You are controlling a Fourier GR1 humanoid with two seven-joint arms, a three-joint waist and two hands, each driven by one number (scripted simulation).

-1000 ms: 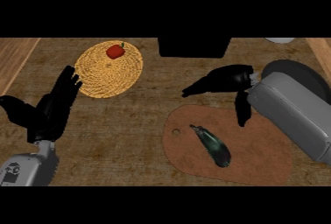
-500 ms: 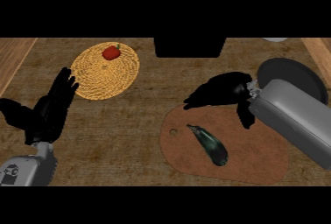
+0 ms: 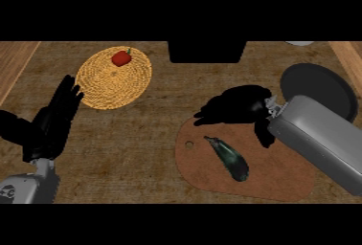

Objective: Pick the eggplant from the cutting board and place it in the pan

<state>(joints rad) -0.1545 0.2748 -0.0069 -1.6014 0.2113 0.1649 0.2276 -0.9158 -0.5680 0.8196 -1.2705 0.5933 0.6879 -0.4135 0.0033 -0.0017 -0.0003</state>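
Note:
A dark green eggplant lies diagonally on the brown cutting board at the lower right. My right hand hovers over the board's upper edge, just above and beside the eggplant's stem end, fingers relaxed and spread, holding nothing. The black pan sits at the right, partly hidden behind my grey right forearm. My left hand rests open at the left edge, fingers pointing up.
A woven yellow mat with a small red pepper lies at the upper left. A black box-like object stands at the top centre. Wooden borders run along both sides of the counter.
My right hand has moved left and down from near the pan toward the board's upper edge, closer to the eggplant. The left hand has barely shifted.

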